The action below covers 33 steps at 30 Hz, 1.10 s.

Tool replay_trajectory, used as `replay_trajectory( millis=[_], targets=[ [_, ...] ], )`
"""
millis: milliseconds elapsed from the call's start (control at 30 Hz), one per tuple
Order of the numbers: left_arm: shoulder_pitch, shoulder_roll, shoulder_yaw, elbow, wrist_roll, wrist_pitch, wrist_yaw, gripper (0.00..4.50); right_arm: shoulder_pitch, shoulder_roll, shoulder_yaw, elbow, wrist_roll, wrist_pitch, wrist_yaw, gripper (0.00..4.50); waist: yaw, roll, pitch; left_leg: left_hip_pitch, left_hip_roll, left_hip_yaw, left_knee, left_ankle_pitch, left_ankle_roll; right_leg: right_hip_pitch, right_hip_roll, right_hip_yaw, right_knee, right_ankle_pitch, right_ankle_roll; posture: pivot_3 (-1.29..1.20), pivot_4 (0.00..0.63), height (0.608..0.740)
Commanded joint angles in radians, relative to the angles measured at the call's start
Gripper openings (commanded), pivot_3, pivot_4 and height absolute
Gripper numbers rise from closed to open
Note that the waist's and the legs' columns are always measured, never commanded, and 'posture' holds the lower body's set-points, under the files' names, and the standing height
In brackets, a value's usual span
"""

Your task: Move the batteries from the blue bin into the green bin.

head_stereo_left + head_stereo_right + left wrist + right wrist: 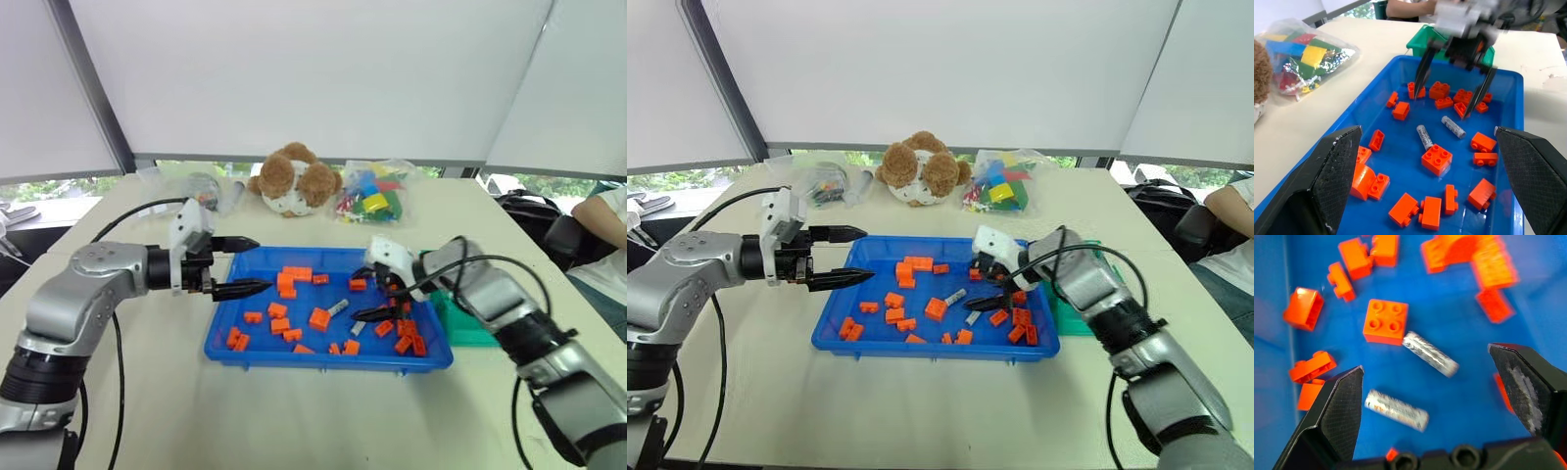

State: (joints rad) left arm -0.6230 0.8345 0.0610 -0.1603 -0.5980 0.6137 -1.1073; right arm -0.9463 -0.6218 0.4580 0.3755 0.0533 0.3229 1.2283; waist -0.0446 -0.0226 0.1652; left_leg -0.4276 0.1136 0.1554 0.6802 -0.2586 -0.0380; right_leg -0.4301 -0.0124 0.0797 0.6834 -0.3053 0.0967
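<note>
Two batteries (1425, 136) lie loose among orange bricks (1437, 159) in the middle of the blue bin (227, 343), so the step in hand is a pick. The left gripper (240, 266) hangs at the bin's left edge, jaws apart and empty. The right gripper (1452, 81) hovers over the batteries, jaws wide and empty; next it must drop onto one cylinder, avoid the bricks, and carry it right to the green bin (468, 328). The pale surface (294, 411) also bears a teddy bear (294, 180) and bagged toys (372, 196), under white blinds.

Glossy plastic blue bin (1376, 93) — metallic-sheened batteries (1430, 354) — plush teddy bear (294, 179).
</note>
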Motion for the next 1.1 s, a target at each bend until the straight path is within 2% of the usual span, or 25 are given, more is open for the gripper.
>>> replay_trajectory(
  millis=[33,233,400,467,533,600,700,733,833,900,1000,1100],
  targets=[
    [0.001,0.018,0.034,-0.036,-0.008,0.006,0.010,4.50,-0.073,0.049,0.007,0.178,-0.054,-0.129,0.038,4.43,0.001,0.000,0.000,0.000,0.000,0.000,0.000,0.000,0.000,0.000,0.000,0.000,0.000,0.000,0.000,0.00,0.150,0.727],
    [0.014,0.024,0.049,-0.055,-0.014,0.016,0.025,4.50,-0.171,0.160,0.018,0.503,-0.141,-0.293,0.057,4.43,0.000,0.000,0.000,0.000,0.000,0.000,0.001,0.000,-0.001,0.000,0.000,0.000,0.001,0.000,0.000,0.00,0.150,0.727],
    [0.023,0.027,0.055,-0.066,-0.018,0.020,0.035,4.50,-0.212,0.206,-0.006,0.627,-0.166,-0.348,0.073,4.43,-0.001,0.000,0.000,0.000,0.000,0.000,0.001,0.000,-0.001,0.001,-0.001,0.000,0.001,0.000,0.000,0.00,0.150,0.727],
    [0.029,0.027,0.058,-0.072,-0.019,0.022,0.038,4.50,-0.219,0.220,-0.010,0.654,-0.177,-0.364,0.077,3.92,-0.001,0.000,0.000,0.000,0.000,0.000,0.001,0.000,-0.001,0.001,0.000,-0.001,0.001,0.000,0.000,0.00,0.150,0.727],
    [0.030,0.025,0.059,-0.073,-0.017,0.024,0.039,4.50,-0.223,0.232,-0.015,0.676,-0.189,-0.368,0.080,3.22,-0.002,0.000,0.000,0.000,0.000,0.000,0.001,0.000,-0.001,0.001,0.000,-0.001,0.001,0.000,0.000,0.00,0.150,0.727],
    [0.030,0.024,0.060,-0.074,-0.016,0.025,0.041,4.50,-0.225,0.237,-0.021,0.682,-0.196,-0.367,0.082,2.08,-0.001,0.000,0.000,0.000,0.000,0.000,0.001,0.001,-0.001,0.001,-0.001,-0.001,0.001,0.000,0.000,0.00,0.150,0.727],
    [0.029,0.022,0.058,-0.072,-0.014,0.024,0.042,4.50,-0.223,0.238,-0.039,0.668,-0.199,-0.362,0.084,0.64,-0.001,0.000,0.000,0.001,0.000,0.000,0.001,0.001,-0.001,0.001,-0.001,-0.001,0.001,0.000,0.000,0.00,0.150,0.727],
    [0.028,0.020,0.057,-0.071,-0.013,0.023,0.042,4.50,-0.220,0.231,-0.046,0.651,-0.202,-0.358,0.070,0.12,-0.001,0.000,0.000,0.001,0.000,0.000,0.001,0.001,-0.001,0.001,-0.001,-0.001,0.001,0.000,0.000,0.00,0.150,0.727],
    [0.025,0.016,0.051,-0.068,-0.011,0.019,0.042,4.50,-0.207,0.194,-0.083,0.556,-0.204,-0.322,0.014,0.12,0.000,0.000,0.000,0.001,0.000,0.000,0.001,0.001,-0.001,0.001,-0.001,-0.001,0.001,0.000,0.000,0.00,0.150,0.727],
    [0.029,0.015,0.053,-0.074,-0.014,0.021,0.042,4.50,-0.168,0.137,-0.140,0.389,-0.172,-0.237,-0.002,0.12,0.002,0.000,0.000,0.000,0.000,0.000,0.001,0.001,-0.001,0.001,-0.001,-0.001,0.001,0.000,0.000,0.00,0.150,0.727],
    [0.040,0.015,0.058,-0.083,-0.018,0.021,0.042,4.50,-0.064,0.025,-0.250,0.060,-0.119,-0.042,-0.021,0.12,0.009,0.001,0.000,0.000,0.000,0.000,0.001,0.000,-0.001,0.001,-0.001,-0.001,0.001,0.000,0.000,0.00,0.150,0.727],
    [0.053,0.012,0.059,-0.090,-0.020,0.019,0.042,4.50,0.011,-0.065,-0.377,-0.140,-0.097,0.186,-0.116,0.12,0.008,0.001,0.000,0.000,0.000,0.000,0.001,0.000,-0.001,0.001,-0.002,-0.001,0.001,0.000,0.000,0.00,0.150,0.727]
  ],
)
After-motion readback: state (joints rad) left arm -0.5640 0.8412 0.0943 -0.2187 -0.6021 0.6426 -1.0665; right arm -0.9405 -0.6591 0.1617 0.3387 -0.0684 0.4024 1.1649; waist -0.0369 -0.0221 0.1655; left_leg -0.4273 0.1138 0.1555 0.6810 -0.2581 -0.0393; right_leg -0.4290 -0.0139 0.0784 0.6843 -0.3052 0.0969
